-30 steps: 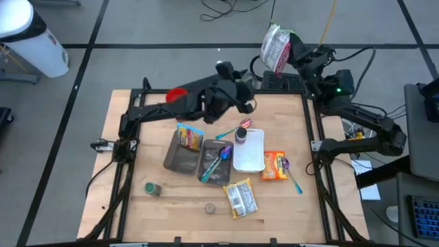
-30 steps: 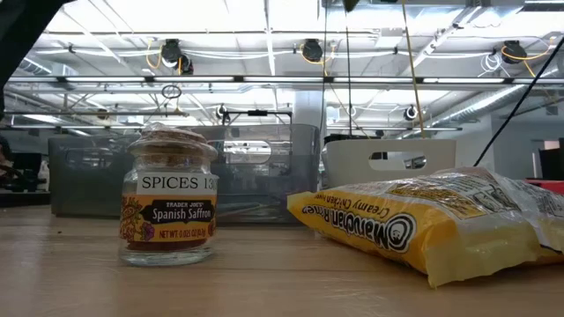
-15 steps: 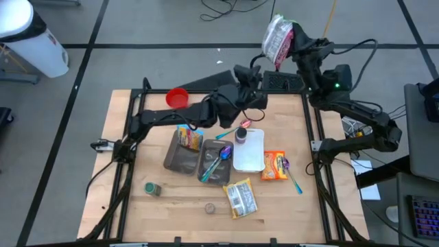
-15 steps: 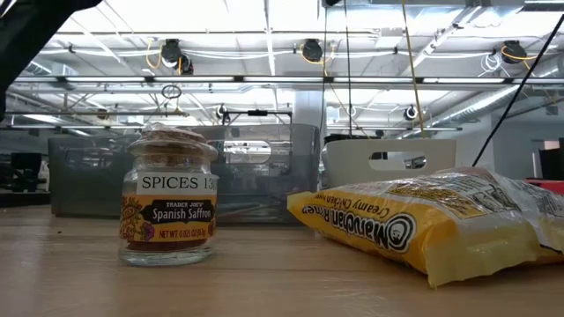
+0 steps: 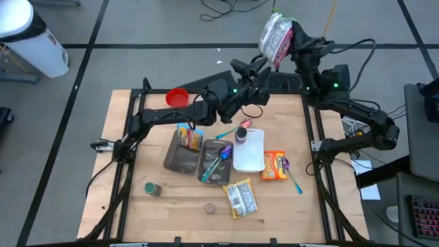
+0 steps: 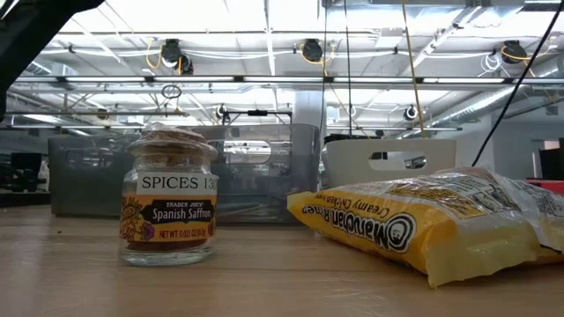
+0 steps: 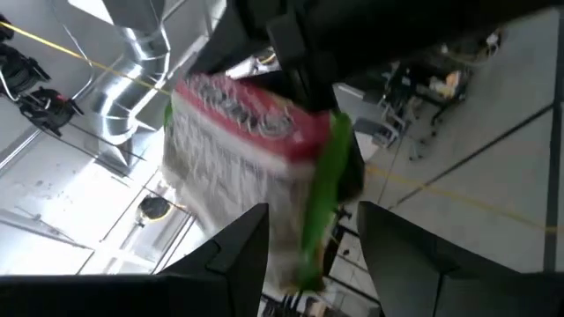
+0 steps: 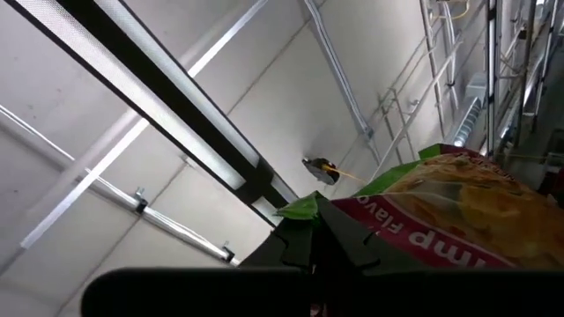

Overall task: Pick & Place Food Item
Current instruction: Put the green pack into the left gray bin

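The right gripper is pinched tight on the snack bag, held high past the table's far edge. The left gripper reaches up, fingers apart around nothing — a hand-over, I think. Next it must close on the bag.

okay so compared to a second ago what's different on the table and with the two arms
The left gripper has edged a little up and across near the table's far edge, open, closing in on the red-and-green packet. The right gripper stays shut on that packet, raised beyond the table edge, shifted only slightly. The bins, pouches, spoons and jars on the table haven't moved.
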